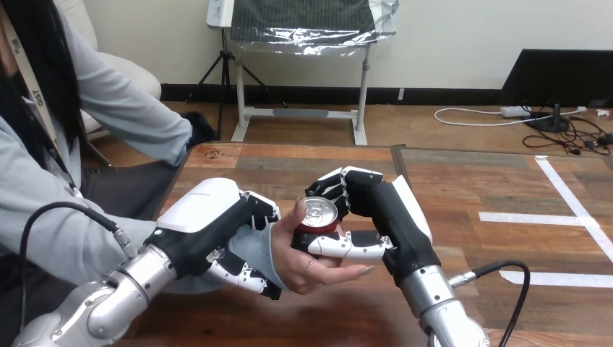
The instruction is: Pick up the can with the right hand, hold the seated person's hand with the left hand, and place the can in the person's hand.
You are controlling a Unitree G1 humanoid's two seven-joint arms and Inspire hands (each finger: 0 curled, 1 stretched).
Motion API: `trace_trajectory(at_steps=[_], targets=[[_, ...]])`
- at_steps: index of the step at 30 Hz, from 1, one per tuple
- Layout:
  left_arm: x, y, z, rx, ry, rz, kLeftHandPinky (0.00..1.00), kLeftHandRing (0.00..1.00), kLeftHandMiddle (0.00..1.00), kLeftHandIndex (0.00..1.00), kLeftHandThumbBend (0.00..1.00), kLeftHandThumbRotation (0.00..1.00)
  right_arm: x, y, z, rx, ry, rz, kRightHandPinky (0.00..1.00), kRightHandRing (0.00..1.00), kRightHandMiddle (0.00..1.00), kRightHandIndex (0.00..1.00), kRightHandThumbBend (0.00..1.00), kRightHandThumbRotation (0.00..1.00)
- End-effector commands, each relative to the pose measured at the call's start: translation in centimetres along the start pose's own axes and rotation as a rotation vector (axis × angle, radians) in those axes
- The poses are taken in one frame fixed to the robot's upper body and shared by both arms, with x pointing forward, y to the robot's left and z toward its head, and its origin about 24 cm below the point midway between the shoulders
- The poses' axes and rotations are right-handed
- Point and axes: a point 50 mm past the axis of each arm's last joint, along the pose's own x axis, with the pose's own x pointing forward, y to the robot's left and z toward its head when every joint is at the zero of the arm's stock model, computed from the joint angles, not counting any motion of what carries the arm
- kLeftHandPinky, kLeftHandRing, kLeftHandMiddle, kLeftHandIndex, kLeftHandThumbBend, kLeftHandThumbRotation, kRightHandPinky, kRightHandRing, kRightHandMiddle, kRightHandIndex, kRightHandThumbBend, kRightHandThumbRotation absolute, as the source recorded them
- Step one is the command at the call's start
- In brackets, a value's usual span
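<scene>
Left hand (pixel 209 224) is seen curled round the person's wrist (pixel 254 249), and the drink can (pixel 319 212), clasped in the right hand (pixel 390 217) against the person's hand (pixel 318 271), should be released only once supported.

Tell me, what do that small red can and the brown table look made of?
The small red can looks like thin metal, likely aluminium: its silvery, rimmed top shines. The brown table looks like wood with a matte finish: plank seams and grain show, though it could be veneer.
</scene>
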Motion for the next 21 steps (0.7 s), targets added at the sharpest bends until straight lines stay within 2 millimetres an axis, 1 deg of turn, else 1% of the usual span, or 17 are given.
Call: trace_trajectory(at_steps=[1, 5, 16, 21], targets=[[2.73, 3.2, 1.9, 0.002, -0.126, 0.141, 0.28, 0.32, 0.38, 0.42, 0.91, 0.21, 2.07, -0.88, 2.56, -0.031, -0.127, -0.02, 0.34, 0.38, 0.44, 0.49, 0.8, 0.0], [2.73, 3.19, 1.87, 0.001, -0.122, 0.137, 0.28, 0.32, 0.38, 0.42, 0.91, 0.21, 2.13, -0.97, 2.57, -0.042, -0.131, -0.016, 0.33, 0.38, 0.45, 0.5, 0.8, 0.0], [2.69, 3.23, 1.88, -0.001, -0.119, 0.128, 0.3, 0.35, 0.41, 0.44, 0.94, 0.22, 2.31, -1.11, 2.52, -0.033, -0.116, -0.011, 0.38, 0.44, 0.5, 0.55, 0.83, 0.0], [2.65, 3.22, 1.89, -0.007, -0.119, 0.127, 0.33, 0.38, 0.43, 0.46, 0.97, 0.23, 2.39, -1.2, 2.51, -0.047, -0.107, -0.01, 0.41, 0.47, 0.53, 0.58, 0.85, 0.03]])
